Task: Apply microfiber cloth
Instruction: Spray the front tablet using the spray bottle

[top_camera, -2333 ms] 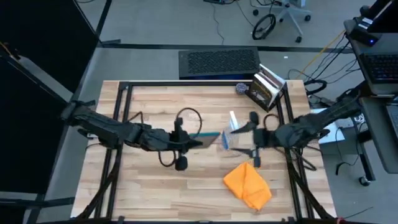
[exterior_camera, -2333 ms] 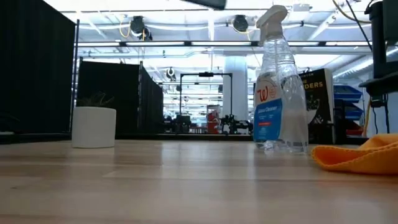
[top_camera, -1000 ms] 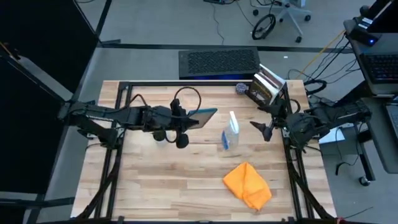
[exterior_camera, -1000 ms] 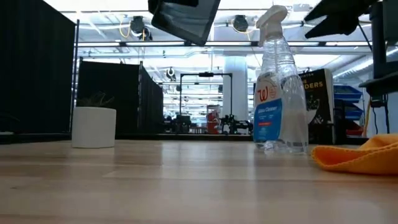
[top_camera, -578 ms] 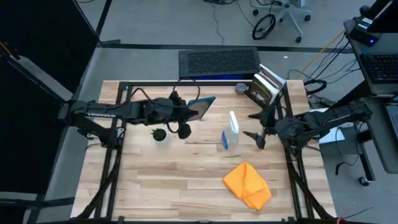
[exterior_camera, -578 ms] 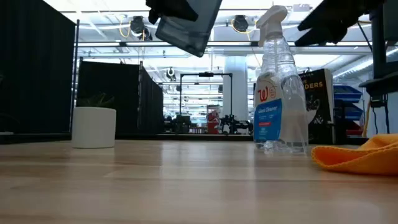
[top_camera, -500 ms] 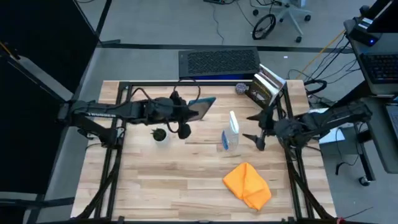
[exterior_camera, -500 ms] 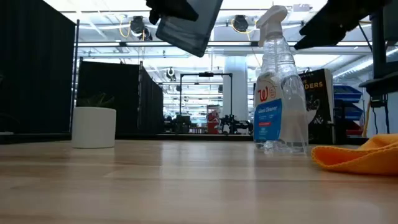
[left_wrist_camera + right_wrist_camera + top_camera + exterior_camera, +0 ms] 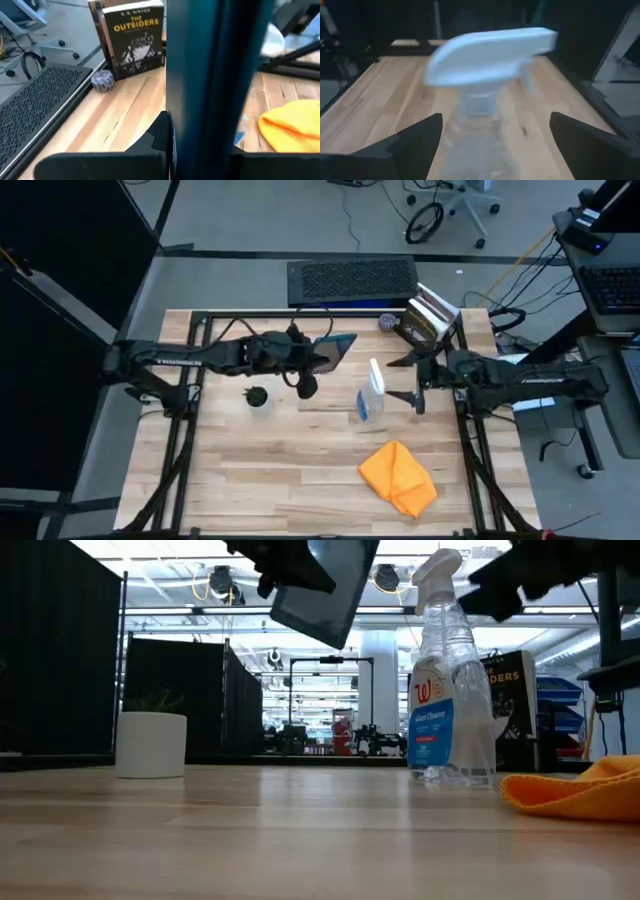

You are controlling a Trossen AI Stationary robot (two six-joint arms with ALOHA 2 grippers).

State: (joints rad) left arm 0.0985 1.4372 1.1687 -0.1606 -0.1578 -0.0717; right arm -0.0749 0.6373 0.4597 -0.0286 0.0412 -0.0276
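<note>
One cloth (image 9: 398, 477) is lying crumpled on the table (image 9: 250, 470), well apart from both grippers, nearer the right one. It is being judged soft, light and floppy, best pinched at a raised fold. The right gripper (image 9: 412, 380) is being held spread wide, just beside the bottle (image 9: 370, 392). A tablet (image 9: 333, 351) is being pinched by the left gripper (image 9: 312, 360), raised off the table.
</note>
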